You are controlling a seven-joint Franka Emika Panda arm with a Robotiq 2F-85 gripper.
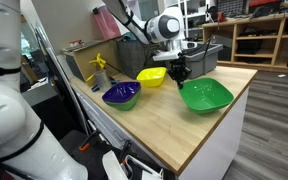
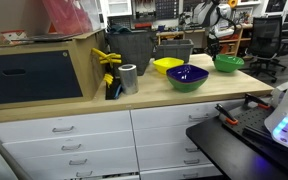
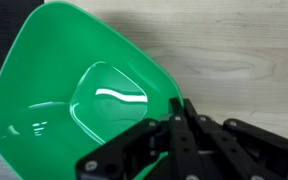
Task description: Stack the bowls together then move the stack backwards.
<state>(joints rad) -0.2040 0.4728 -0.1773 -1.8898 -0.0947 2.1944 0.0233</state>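
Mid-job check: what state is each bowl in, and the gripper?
green bowl: upright on the table, empty, not stacked, gripper at its rim.
purple bowl: upright, empty, nested inside another green bowl.
yellow bowl: upright, empty, standing alone.
gripper: shut on the green bowl's rim, as far as the wrist view shows.

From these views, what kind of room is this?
Probably a lab or workshop, not a home kitchen: a wooden worktop over white drawers, open shelves of gear behind, and an office chair off to one side.
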